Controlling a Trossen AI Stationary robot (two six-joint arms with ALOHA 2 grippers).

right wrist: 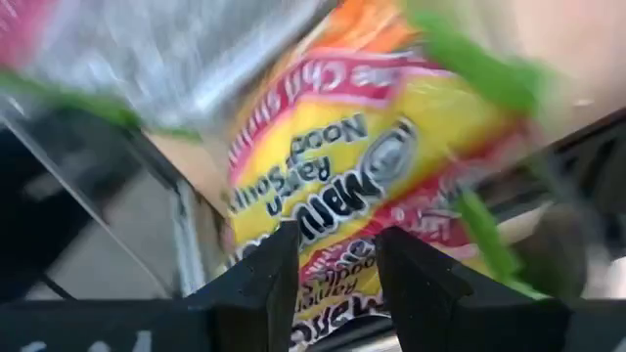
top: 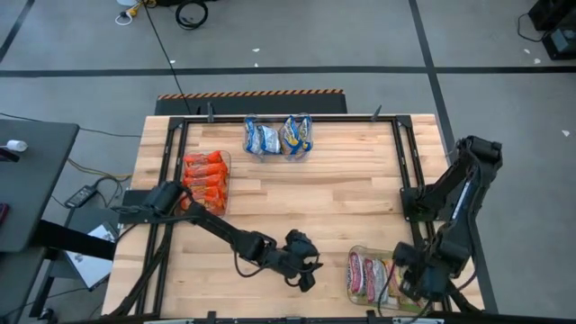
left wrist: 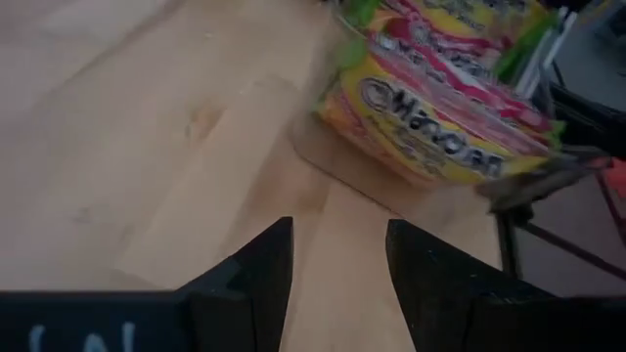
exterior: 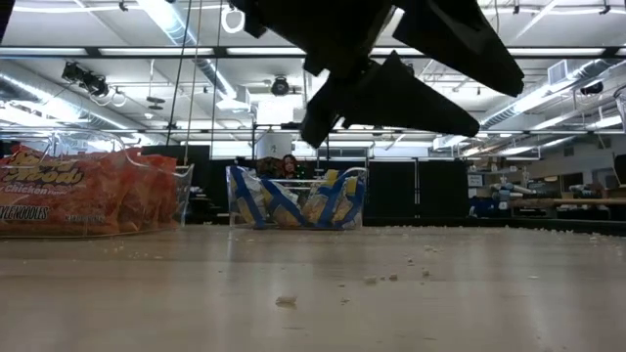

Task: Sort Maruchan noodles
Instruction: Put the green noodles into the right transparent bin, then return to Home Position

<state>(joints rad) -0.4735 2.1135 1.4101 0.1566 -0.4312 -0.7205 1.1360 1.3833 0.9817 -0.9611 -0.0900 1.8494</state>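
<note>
Maruchan noodles lie sorted in three clear trays. Orange-red packets (top: 205, 180) (exterior: 83, 191) are at the left, blue-and-yellow ones (top: 279, 137) (exterior: 298, 200) at the far edge, and yellow-green-and-pink ones (top: 371, 274) (left wrist: 440, 108) at the near right. My left gripper (top: 309, 273) (left wrist: 337, 264) hangs open low over bare wood near the table's front, pointing toward the yellow-pink tray, with nothing between its fingers. My right gripper (top: 416, 283) (right wrist: 337, 259) points down over that tray's right end, its fingers apart close above the top yellow packet (right wrist: 333, 166). My right gripper stands right over the top yellow packet's printed face (right wrist: 337, 210), coming from above. I cannot tell whether its fingers touch the packet.
A black metal frame (top: 407, 171) runs along the table's edges, and the yellow-pink tray's rim (top: 353, 256) lies between the two grippers. The middle of the wooden table (top: 315, 193) is bare. Crumbs dot the wood (exterior: 284, 301) near the front.
</note>
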